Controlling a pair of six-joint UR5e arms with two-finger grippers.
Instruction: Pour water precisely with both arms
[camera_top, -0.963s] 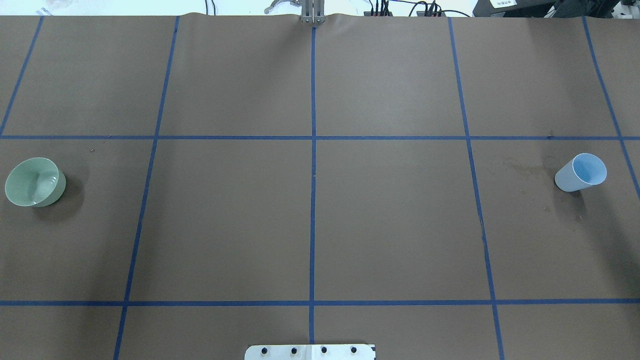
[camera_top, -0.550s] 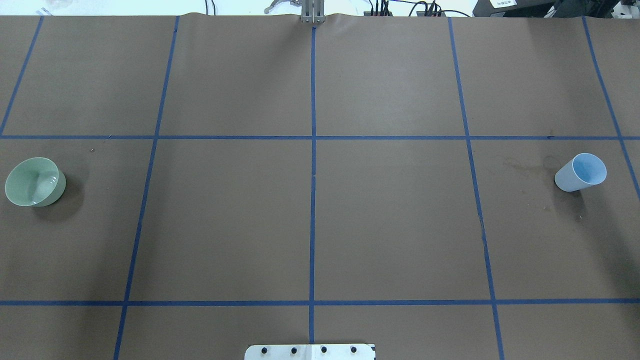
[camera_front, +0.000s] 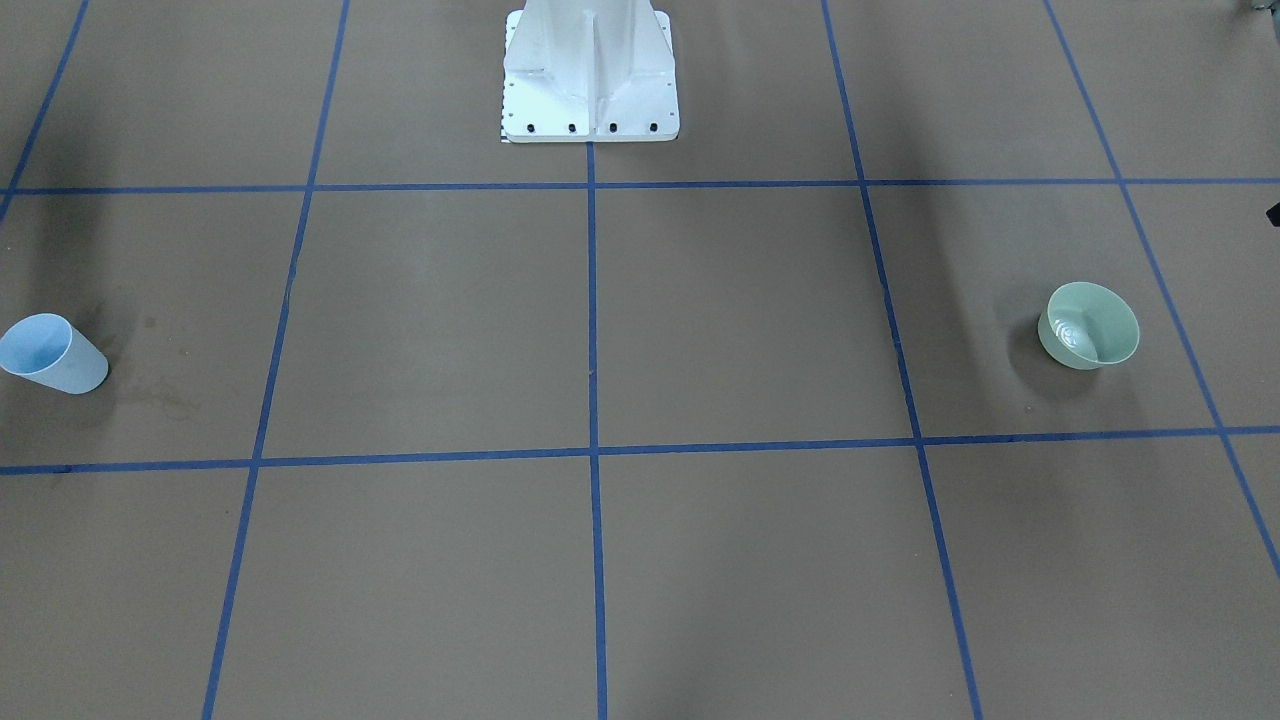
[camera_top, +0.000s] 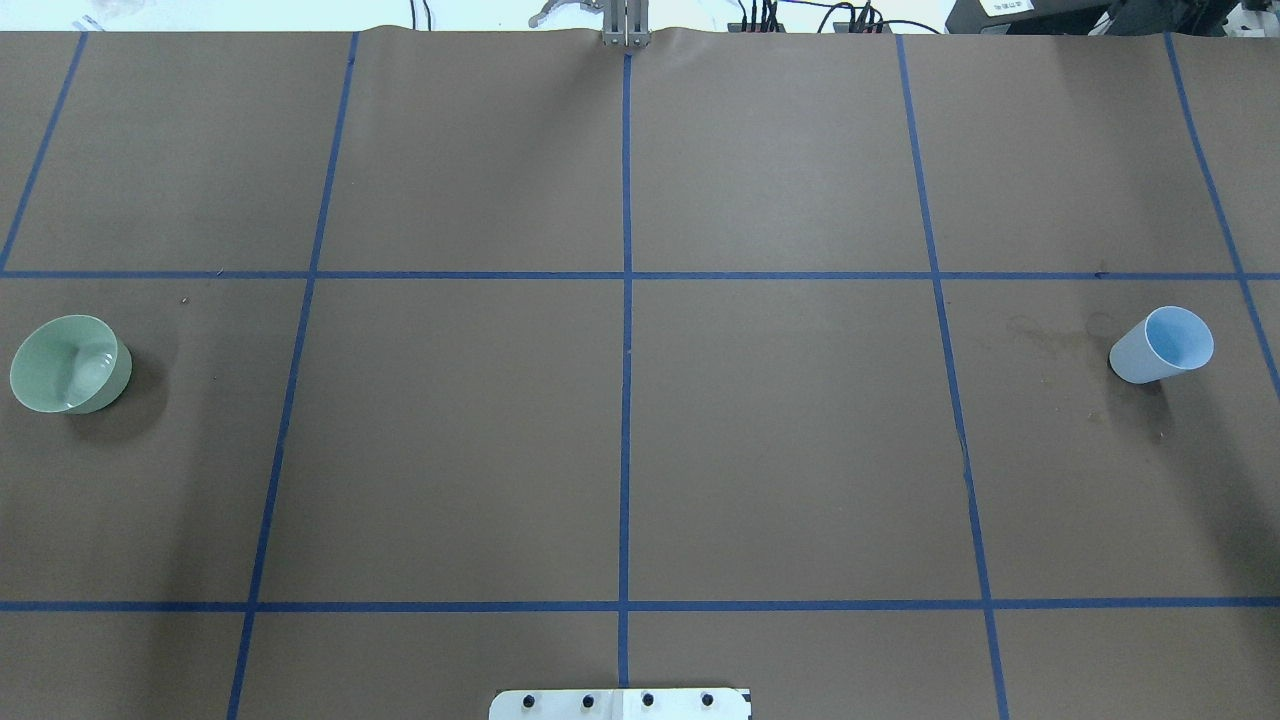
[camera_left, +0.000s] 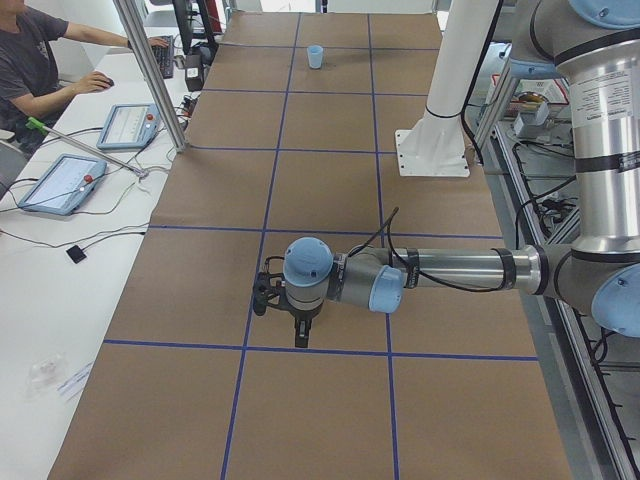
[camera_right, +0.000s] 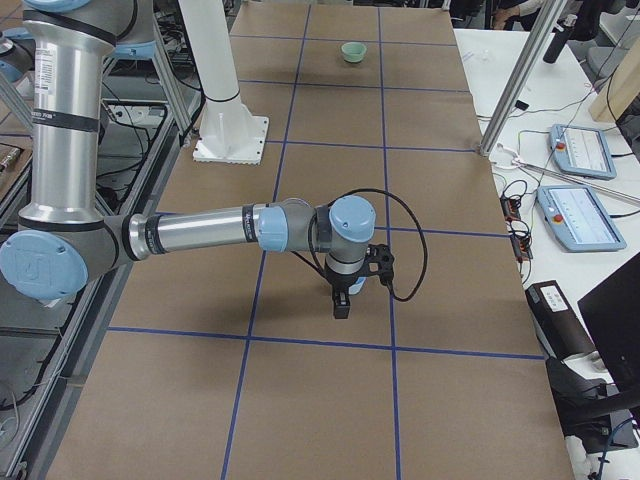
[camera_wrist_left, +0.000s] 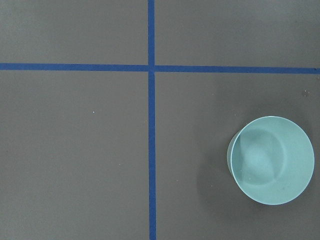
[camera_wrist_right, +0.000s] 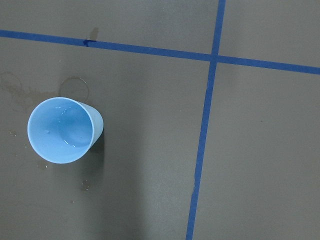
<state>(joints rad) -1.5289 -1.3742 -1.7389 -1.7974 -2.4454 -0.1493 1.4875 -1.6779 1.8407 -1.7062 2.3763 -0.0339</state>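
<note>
A pale green bowl (camera_top: 70, 364) stands upright at the table's left end, also in the front view (camera_front: 1090, 325) and the left wrist view (camera_wrist_left: 272, 160). Water (camera_front: 1070, 335) shows in it as faint ripples and glints. A light-blue cup (camera_top: 1162, 345) stands upright at the right end; the right wrist view shows the cup (camera_wrist_right: 64, 130) from above with a few drops inside. My left gripper (camera_left: 300, 335) and right gripper (camera_right: 341, 303) show only in the side views, pointing down above the table. I cannot tell whether they are open or shut. Neither holds anything I can see.
Damp stains (camera_wrist_right: 20, 92) lie on the brown paper next to the cup. The white bolted pedestal (camera_front: 590, 75) stands at the robot's side of the table. Blue tape lines (camera_top: 625, 400) form a grid. An operator (camera_left: 30, 60) and tablets (camera_right: 580, 150) are beside the table.
</note>
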